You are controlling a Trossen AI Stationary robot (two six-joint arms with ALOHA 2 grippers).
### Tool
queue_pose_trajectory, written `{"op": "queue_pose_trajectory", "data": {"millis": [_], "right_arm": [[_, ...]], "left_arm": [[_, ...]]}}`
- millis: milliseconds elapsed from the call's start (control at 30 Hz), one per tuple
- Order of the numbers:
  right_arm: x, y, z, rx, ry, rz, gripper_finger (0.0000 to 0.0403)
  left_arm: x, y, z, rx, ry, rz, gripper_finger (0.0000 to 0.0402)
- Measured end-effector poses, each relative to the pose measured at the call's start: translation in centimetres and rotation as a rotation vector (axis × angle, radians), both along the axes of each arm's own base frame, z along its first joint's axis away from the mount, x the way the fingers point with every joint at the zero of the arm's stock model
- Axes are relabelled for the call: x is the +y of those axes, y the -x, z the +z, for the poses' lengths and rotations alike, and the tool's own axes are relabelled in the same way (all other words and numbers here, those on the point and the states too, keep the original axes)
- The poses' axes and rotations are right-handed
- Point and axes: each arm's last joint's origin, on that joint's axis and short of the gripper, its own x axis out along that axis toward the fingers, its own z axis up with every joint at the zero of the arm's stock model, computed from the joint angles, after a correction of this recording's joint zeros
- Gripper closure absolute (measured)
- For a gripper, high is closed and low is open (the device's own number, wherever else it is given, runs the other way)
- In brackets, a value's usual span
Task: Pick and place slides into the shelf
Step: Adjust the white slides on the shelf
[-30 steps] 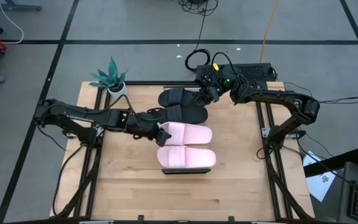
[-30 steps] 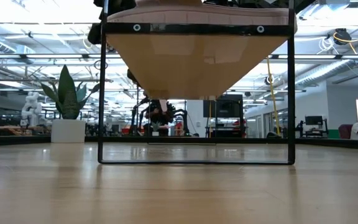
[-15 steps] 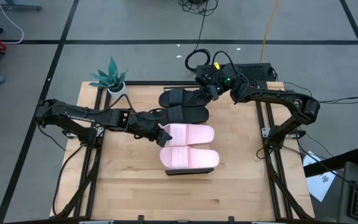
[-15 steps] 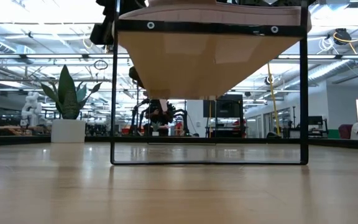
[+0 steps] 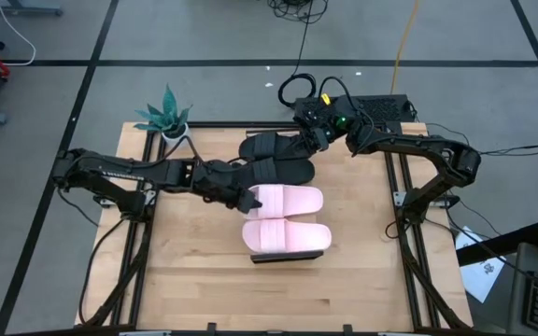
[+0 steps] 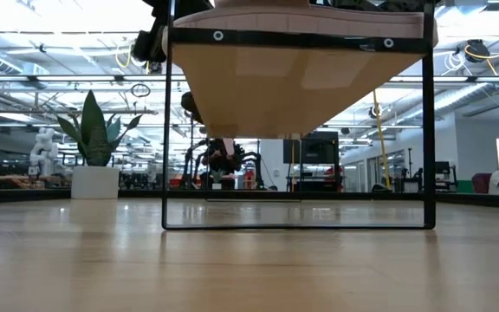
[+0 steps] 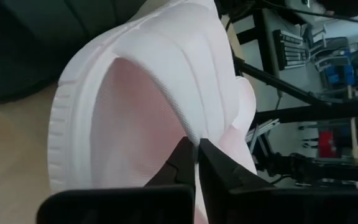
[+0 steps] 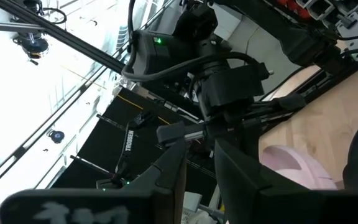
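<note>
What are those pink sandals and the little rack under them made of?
The pink sandals look like soft moulded foam or rubber: matte, one-piece, with ribbed edges showing in the left wrist view, where the left hand is pinching one. The rack seems to be pale, unpolished wood in a thin dark frame, probably metal, with small fasteners along its top bar.
</note>
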Motion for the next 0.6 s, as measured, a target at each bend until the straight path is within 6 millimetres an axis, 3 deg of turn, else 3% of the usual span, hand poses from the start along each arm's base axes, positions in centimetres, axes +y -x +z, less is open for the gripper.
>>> {"op": "queue_pose_trajectory", "data": {"millis": [600], "right_arm": [[-0.04,0.03,0.00,-0.002,0.004,0.002,0.0330]], "left_arm": [[-0.22,0.07,-0.01,0.035,0.196,0.000,0.0401]]}}
